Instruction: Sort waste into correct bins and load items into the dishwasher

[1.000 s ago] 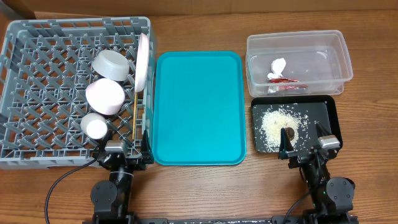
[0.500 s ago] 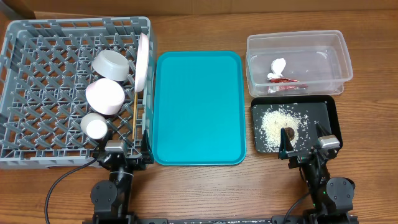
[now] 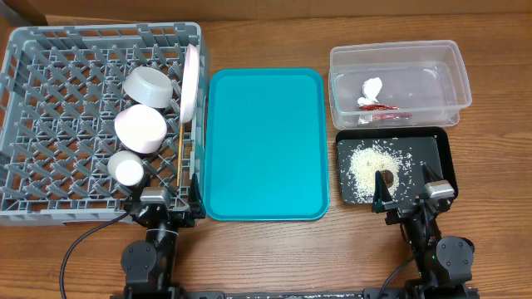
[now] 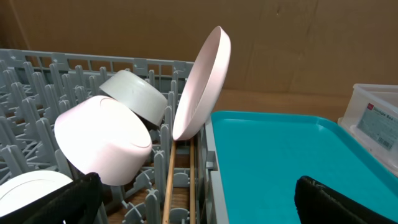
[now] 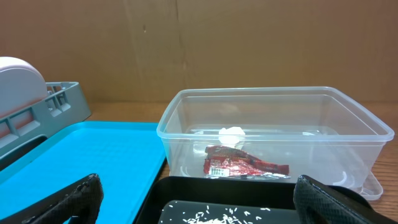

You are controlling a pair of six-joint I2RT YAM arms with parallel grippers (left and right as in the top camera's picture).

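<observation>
Found left gripper (image 3: 166, 203) low at near edge of rack (image 3: 50, 83), by its near right corner. Jaws wide apart, nothing between them. Noted all dishes inside rack, beyond this gripper and clear of it:
- cup (image 3: 127, 169) nearest, just past left finger
- pink bowl (image 3: 140, 129) behind cup, tipped on its side
- grey-green bowl (image 3: 148, 85) right behind that, also tipped

Saw plate (image 3: 192, 81) standing on edge, leaning at rack's right wall, just right of bowls. Saw chopsticks (image 3: 182, 158) lying along that wall, running from below plate toward gripper. Located teal tray (image 3: 264, 141) on table (image 3: 499, 249), between rack and bins.

Found right gripper (image 3: 413, 195) at near edge of black tray (image 3: 440, 149). Jaws likewise wide apart, empty. Logged rice (image 3: 366, 164) spread on black tray just ahead of gripper, with brown lump (image 3: 387, 177) at near side of rice patch, close to left finger. Logged wrapper (image 3: 378, 112) inside tub (image 3: 432, 48), beyond black tray, well apart from gripper.
</observation>
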